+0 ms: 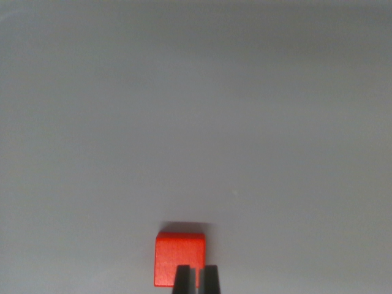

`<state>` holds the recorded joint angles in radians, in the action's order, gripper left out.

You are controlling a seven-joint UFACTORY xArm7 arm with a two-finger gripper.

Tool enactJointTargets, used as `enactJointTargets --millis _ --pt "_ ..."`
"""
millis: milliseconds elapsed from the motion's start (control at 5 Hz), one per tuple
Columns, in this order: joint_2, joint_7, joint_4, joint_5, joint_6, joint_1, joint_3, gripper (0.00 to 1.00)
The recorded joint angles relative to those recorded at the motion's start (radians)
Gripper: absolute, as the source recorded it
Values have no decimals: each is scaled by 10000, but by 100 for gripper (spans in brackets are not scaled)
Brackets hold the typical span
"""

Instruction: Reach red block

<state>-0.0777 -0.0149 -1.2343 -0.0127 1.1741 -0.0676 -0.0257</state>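
red block (177, 258) sits low in the wrist view, just left of centre, flat on the grey table (196, 110) | we judge it rigid, light, probably wooden, smooth-faced, best pinched across opposite flat sides | gripper (196, 277) overlaps its lower right corner, fingertips narrow, a thin slit between, holding nothing | contact: we cannot tell

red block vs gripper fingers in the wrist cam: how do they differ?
Colour: the red block is bright red; the gripper fingers are black.
Shape: the block is a squat cube; the fingers are two narrow upright prongs.
Framing: the block shows nearly whole, only its lower right part covered; the fingers are cut off by the bottom edge.
Layering: the fingers overlap the block's lower right part.
Shared: both sit low in the frame, against the plain grey surface.
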Motion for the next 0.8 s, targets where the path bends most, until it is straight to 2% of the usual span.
enactJointTargets --millis 200,400,600,800 --pt "0 0 0 0 0 0 0 0" --pt "-95 -11 362 -5 -475 -23 15 0" --pt "-95 -11 362 -5 -475 -23 15 0" --pt "-190 -22 725 -9 -949 -45 30 0"
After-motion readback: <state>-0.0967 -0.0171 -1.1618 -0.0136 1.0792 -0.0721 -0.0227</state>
